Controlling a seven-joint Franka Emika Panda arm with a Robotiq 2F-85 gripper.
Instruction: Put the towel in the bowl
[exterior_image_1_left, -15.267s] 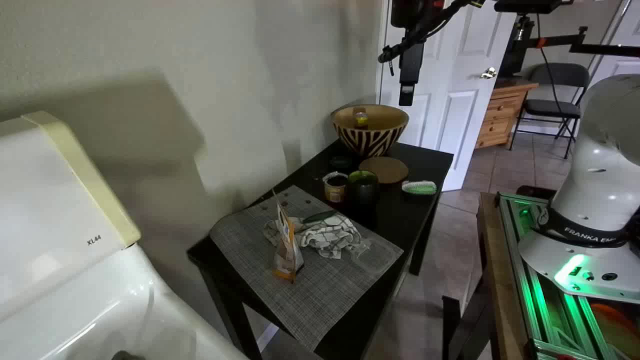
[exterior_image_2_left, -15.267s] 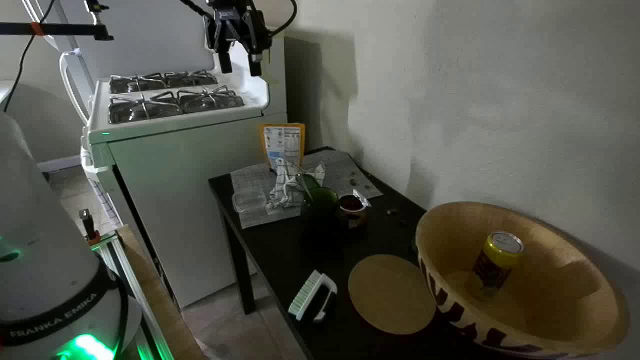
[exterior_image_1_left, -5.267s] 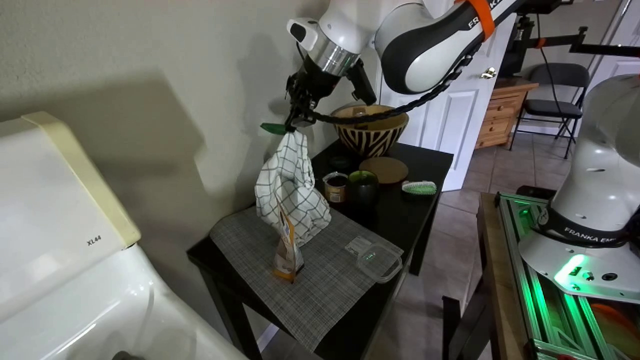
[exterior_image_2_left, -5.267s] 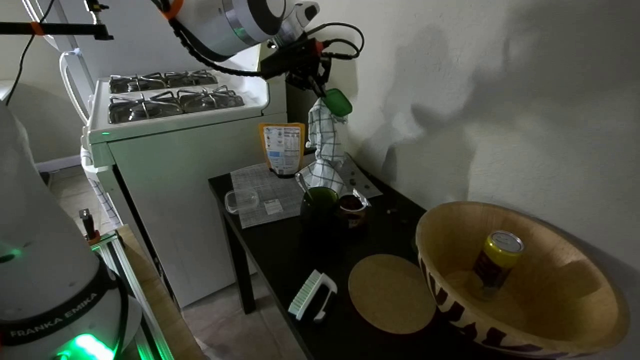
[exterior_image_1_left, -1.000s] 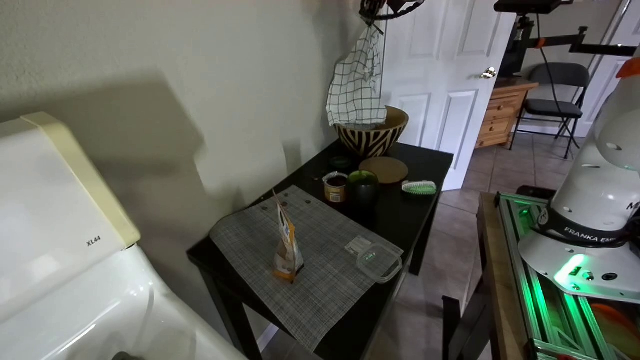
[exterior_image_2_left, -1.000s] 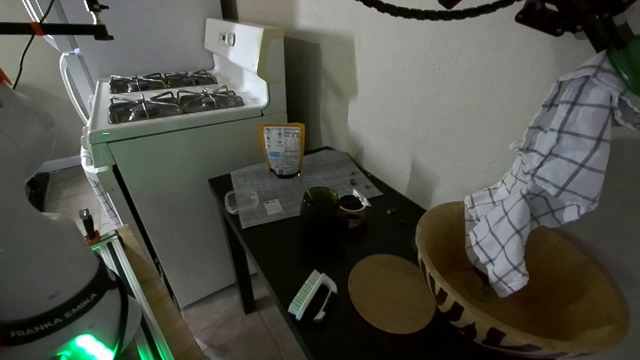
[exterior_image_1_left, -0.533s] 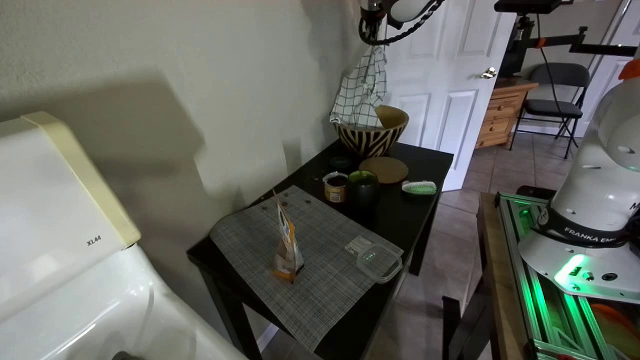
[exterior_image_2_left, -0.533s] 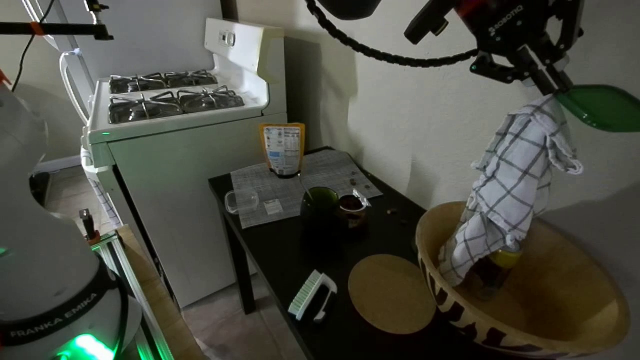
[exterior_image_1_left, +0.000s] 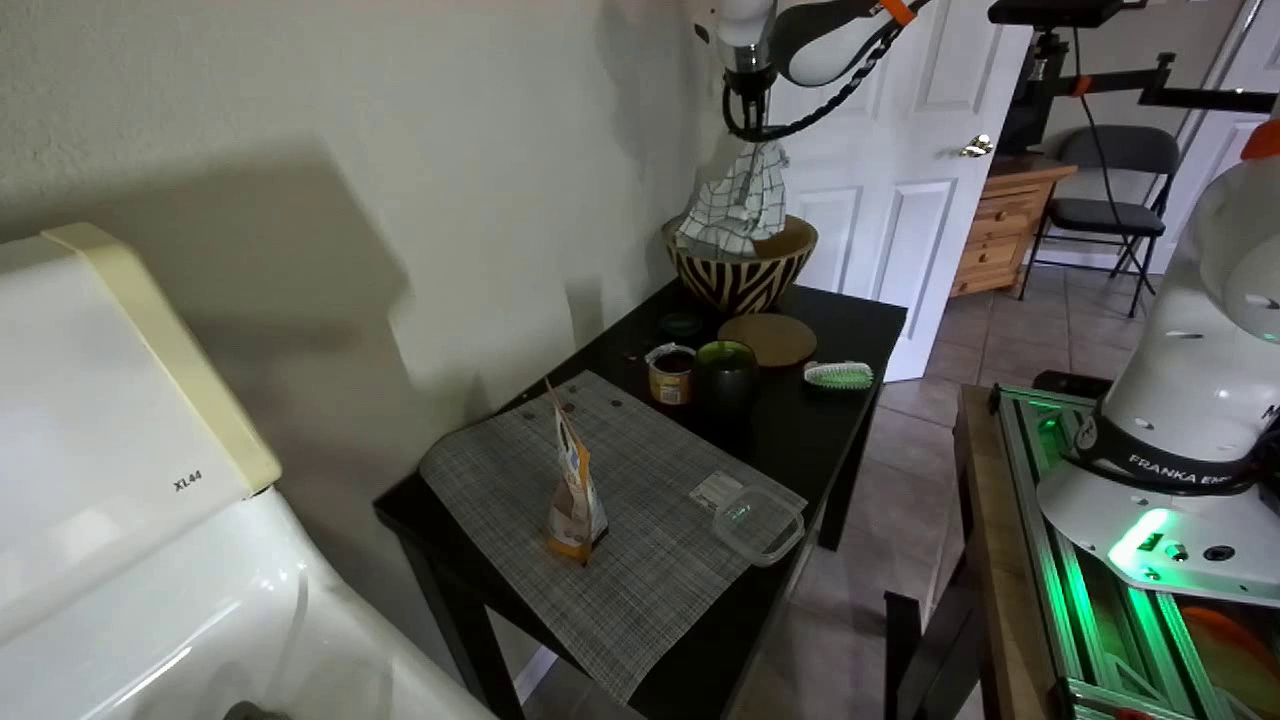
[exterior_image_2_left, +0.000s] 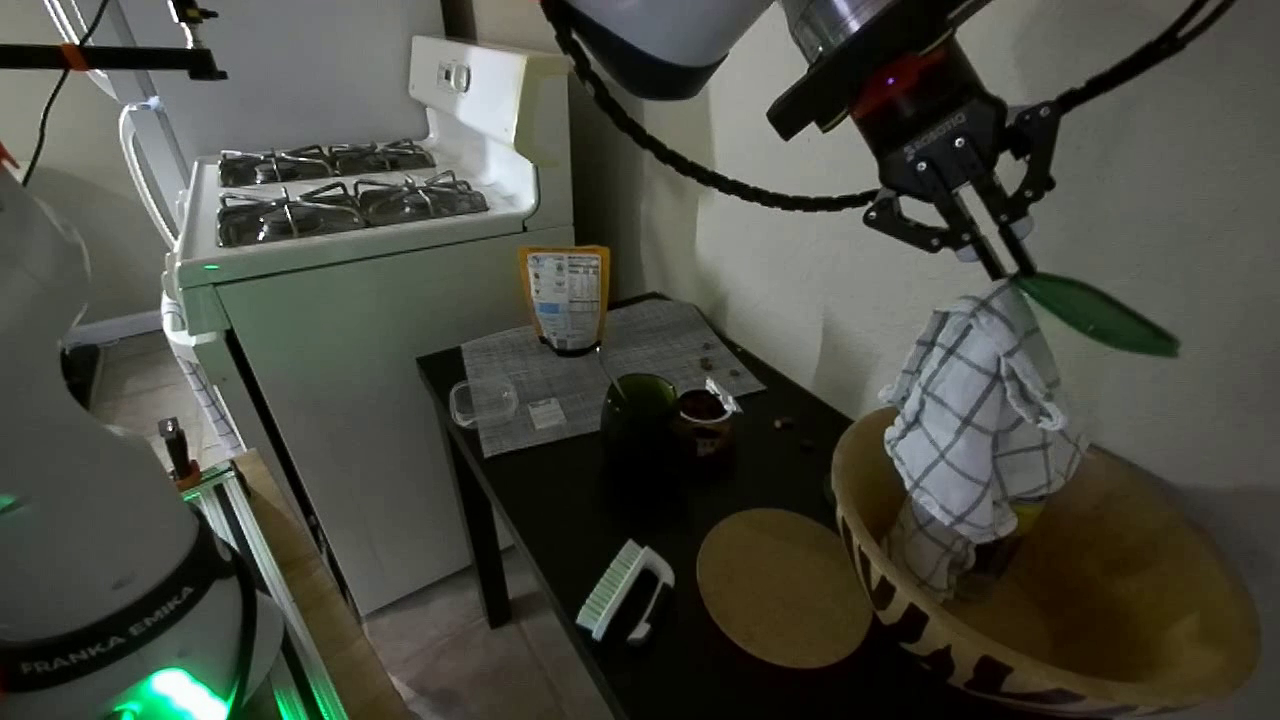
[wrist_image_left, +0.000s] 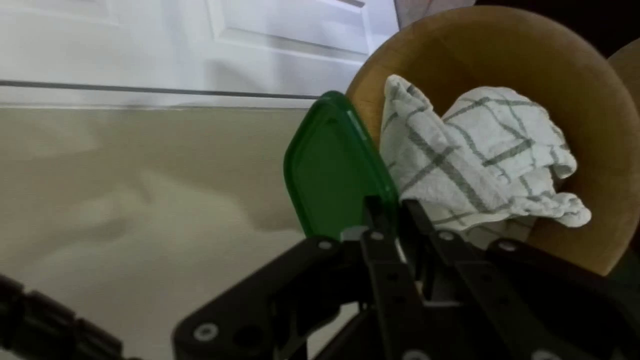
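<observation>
Most of the task looks done. In an exterior view the towel (exterior_image_1_left: 737, 205) hangs partly inside the bowl (exterior_image_1_left: 740, 285), its lower folds below the rim, its top well above. What is left, by judgement, is to let the rest sink in and release it.

In an exterior view the gripper (exterior_image_2_left: 1010, 277) stands over the bowl, its jaws drawn together, pinching the towel's top along with a green lid (exterior_image_2_left: 1100, 315) that sticks out sideways above the bowl. The towel's lowest fold seems to rest against the bowl's inner wall. The towel is white with grey check lines, gathered narrow at the top and spreading into loose creases.

In the wrist view the towel lies mostly within the bowl's opening, crumpled, one edge curled; the green lid overlaps the bowl's rim and might fall outside on release.
</observation>
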